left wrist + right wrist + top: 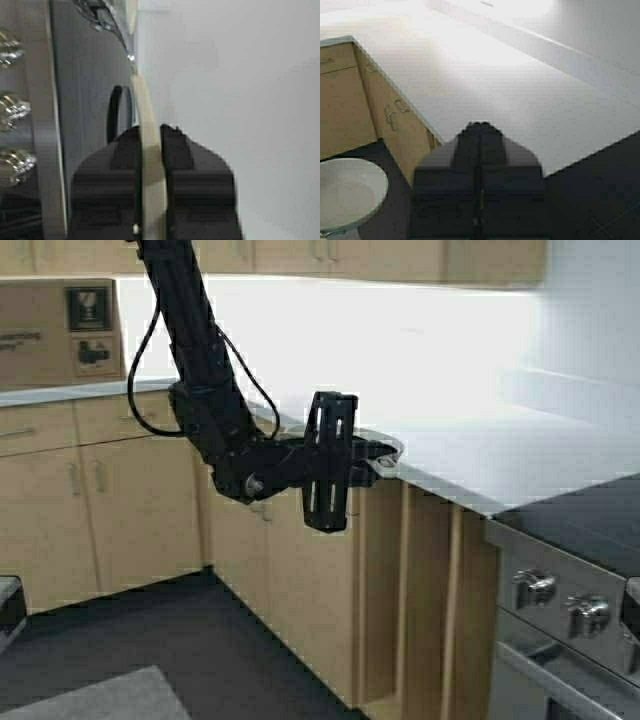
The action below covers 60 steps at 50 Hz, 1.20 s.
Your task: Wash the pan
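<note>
gripping the pan (385, 452) by its handle (149, 150), the left gripper (368, 462) is pinching it edge-on; the pan is hanging just past the fingertips at the near counter (500, 455) edge, long axis running front to back. right gripper (480, 126) pressed together, holding nothing. counting 1 pan, 2 grippers, 3 stove knobs (535, 587).
</note>
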Available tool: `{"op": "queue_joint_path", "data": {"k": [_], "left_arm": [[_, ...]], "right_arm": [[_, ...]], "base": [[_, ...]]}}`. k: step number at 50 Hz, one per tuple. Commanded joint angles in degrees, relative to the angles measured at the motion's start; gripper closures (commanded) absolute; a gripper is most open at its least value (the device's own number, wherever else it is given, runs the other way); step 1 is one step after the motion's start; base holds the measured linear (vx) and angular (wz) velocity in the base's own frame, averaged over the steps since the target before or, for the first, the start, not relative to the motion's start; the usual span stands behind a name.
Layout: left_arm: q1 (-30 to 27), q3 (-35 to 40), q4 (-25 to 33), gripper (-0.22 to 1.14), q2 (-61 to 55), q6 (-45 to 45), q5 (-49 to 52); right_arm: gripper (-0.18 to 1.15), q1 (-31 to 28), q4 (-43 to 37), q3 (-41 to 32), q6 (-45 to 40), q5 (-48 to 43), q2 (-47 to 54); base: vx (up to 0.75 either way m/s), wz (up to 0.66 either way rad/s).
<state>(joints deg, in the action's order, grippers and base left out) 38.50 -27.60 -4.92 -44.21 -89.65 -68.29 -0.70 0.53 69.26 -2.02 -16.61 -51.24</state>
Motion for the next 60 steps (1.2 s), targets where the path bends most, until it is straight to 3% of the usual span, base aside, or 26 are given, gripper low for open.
{"op": "queue_joint_path", "data": {"k": [1,34,60], "left_arm": [[0.0,-1.3,-0.2,0.9,3.3,1.7,-2.5],[-1.1,-7.4,-1.1,0.9,2.5,3.1,-9.9],[-1.1,-8.9,-2.2,0.9,3.5,3.4,-12.1]], "right_arm": [[0.91,-0.1,0.2,-0.7,0.0,-0.2,0.4],[0.91,-0.1,0.2,-1.0,-0.4,-0.2,0.4],[0.91,-0.1,0.2,-0.5,-1.6,0.2,-1.2]], "base": [[0.02,0.34],[0.07,0.41],[0.14,0.61]]}}
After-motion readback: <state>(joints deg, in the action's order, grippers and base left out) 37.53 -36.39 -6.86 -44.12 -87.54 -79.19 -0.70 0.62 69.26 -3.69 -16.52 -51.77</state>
